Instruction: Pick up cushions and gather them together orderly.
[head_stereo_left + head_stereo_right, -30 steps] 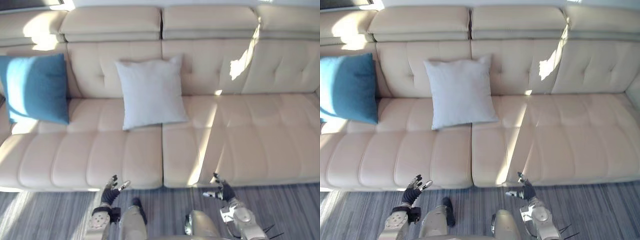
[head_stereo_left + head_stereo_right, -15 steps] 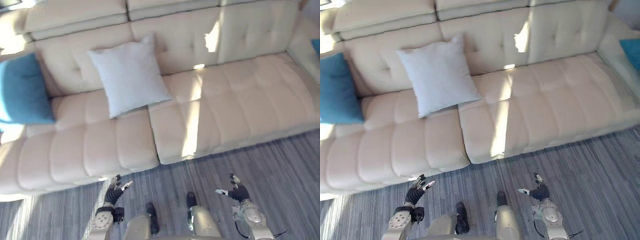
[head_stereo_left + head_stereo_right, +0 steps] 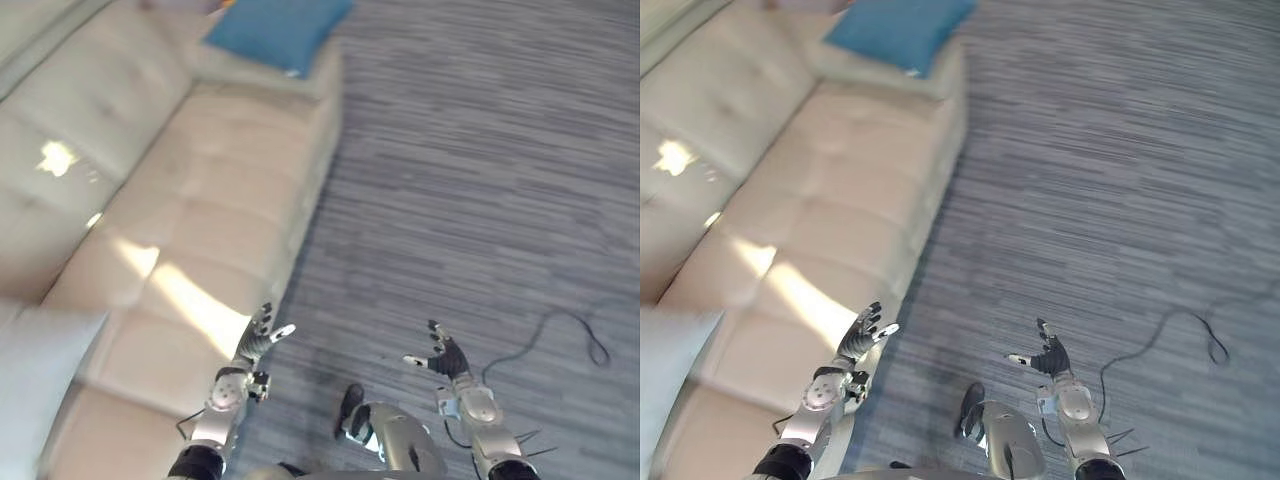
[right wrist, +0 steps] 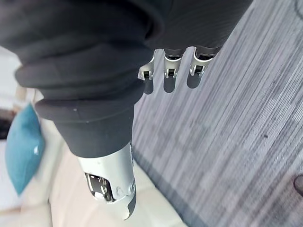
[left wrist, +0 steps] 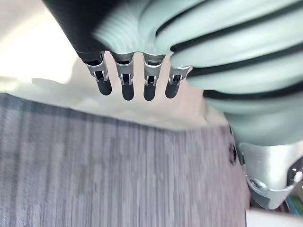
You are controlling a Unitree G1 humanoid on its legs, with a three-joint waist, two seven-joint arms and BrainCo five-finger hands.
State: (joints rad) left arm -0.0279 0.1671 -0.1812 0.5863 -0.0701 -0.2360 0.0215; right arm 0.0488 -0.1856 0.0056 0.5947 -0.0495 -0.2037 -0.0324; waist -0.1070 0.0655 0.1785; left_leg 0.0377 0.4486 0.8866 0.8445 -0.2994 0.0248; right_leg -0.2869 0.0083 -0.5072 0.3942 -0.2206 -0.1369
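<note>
Along the left side runs a long cream sofa [image 3: 200, 180] with soft, buttoned seats. Sun falls on it in bright patches. Beside it a grey striped carpet [image 3: 480, 150] covers the floor.

On the far end of the sofa lies a blue cushion [image 3: 275, 30]. A white cushion [image 3: 35, 385] rests at the near end, at the lower left, well apart from the blue one.

Low down, the left hand [image 3: 250, 345] is held up just by the sofa's front edge. Its fingers are straight and spread, with the thumb out to the side, and it holds nothing. Its wrist view shows the fingers [image 5: 125, 87] in a straight row, with the sofa edge and carpet past them.

The right hand [image 3: 450, 360] hangs over the carpet, away from the sofa. It is spread wide too and empty, with the thumb poking toward the other hand. Its wrist view shows the straight fingers [image 4: 168, 71] above the carpet, and the blue cushion off to one side.
</note>
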